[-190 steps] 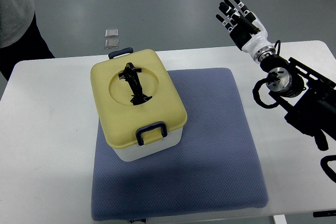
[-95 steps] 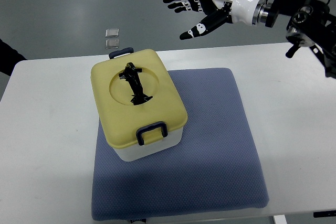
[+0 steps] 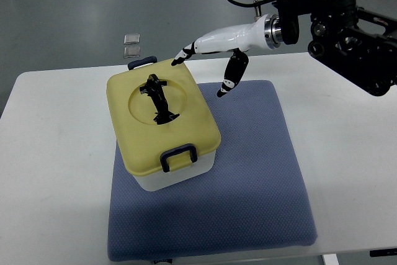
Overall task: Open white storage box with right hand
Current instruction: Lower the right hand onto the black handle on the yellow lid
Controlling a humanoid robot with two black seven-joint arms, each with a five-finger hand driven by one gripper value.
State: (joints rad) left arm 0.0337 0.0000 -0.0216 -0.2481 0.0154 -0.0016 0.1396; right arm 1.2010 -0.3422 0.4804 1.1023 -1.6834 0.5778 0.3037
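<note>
My right hand [image 3: 214, 48] reaches over the storage box's [image 3: 162, 122] far edge.
Fingers [image 3: 181, 59] spread, gripping nothing; the closed box sits left of center on the blue mat [image 3: 248, 172].

The right arm [image 3: 338, 35] came in from the picture's right edge, its dark links bunched near the top corner and a black cable looped above the wrist. The white forearm reached leftward and a little downward. The right hand [image 3: 214, 48] was open, its fingers [image 3: 185, 54] stretched out straight and the thumb [image 3: 231, 77] hanging downward, grasping nothing.
</note>
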